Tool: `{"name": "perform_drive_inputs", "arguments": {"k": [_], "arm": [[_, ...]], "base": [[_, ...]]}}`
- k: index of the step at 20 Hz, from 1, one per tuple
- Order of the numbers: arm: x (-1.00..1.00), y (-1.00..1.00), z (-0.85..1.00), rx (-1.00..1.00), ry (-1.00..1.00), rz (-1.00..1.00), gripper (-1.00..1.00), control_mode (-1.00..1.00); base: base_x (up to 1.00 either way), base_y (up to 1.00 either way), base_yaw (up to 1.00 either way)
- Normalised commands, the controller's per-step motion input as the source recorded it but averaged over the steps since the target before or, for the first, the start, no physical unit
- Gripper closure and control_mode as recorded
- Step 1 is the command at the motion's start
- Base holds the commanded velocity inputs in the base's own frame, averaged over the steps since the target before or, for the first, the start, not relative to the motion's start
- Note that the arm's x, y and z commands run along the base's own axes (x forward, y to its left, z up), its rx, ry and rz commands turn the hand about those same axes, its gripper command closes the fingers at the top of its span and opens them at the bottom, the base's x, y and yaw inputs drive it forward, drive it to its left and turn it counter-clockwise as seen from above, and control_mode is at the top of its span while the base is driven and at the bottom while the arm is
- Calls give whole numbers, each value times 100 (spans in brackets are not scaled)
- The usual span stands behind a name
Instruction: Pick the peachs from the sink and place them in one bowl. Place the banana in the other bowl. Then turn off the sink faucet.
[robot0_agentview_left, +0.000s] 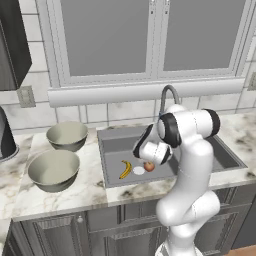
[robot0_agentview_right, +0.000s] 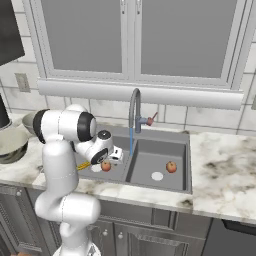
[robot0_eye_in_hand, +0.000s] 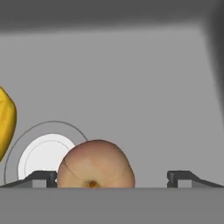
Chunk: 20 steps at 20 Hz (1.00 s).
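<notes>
The dark sink (robot0_agentview_left: 112, 145) has two basins. In its left basin lie a red-orange peach (robot0_agentview_left: 149, 166), a yellow banana (robot0_agentview_left: 125, 169) and a white drain (robot0_agentview_left: 138, 170). My gripper (robot0_eye_in_hand: 113, 178) hangs open just above this peach (robot0_eye_in_hand: 95, 164), which sits between the fingertips (robot0_eye_in_hand: 41, 177), nearer the left one. The banana (robot0_eye_in_hand: 6, 120) lies further left. A second peach (robot0_agentview_right: 171, 167) rests in the right basin. The faucet (robot0_agentview_right: 134, 112) runs a blue stream. On the left counter stand the smaller-looking bowl (robot0_agentview_left: 67, 135) and the wider bowl (robot0_agentview_left: 53, 170), both empty.
The basin's back wall (robot0_eye_in_hand: 131, 65) rises well behind the peach. A window sill (robot0_agentview_left: 145, 92) juts out over the sink. A dark appliance (robot0_agentview_left: 6, 137) stands at the counter's far left. Marble counter (robot0_agentview_right: 225, 165) stretches right of the sink.
</notes>
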Motion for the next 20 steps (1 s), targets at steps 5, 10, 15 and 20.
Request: {"name": "perform_drive_inputs", "arguments": {"k": [5, 10, 15, 20], "arm": [[1, 0, -16, 0, 0, 0, -100, -100], [0, 7, -18, 0, 0, 0, -100, -100], [-18, 1, -13, 0, 0, 0, -100, -100], [-44, 0, -15, 0, 0, 0, -100, -100]], "base": [[0, 0, 0], [0, 0, 0], [0, 0, 0], [0, 0, 0]]}}
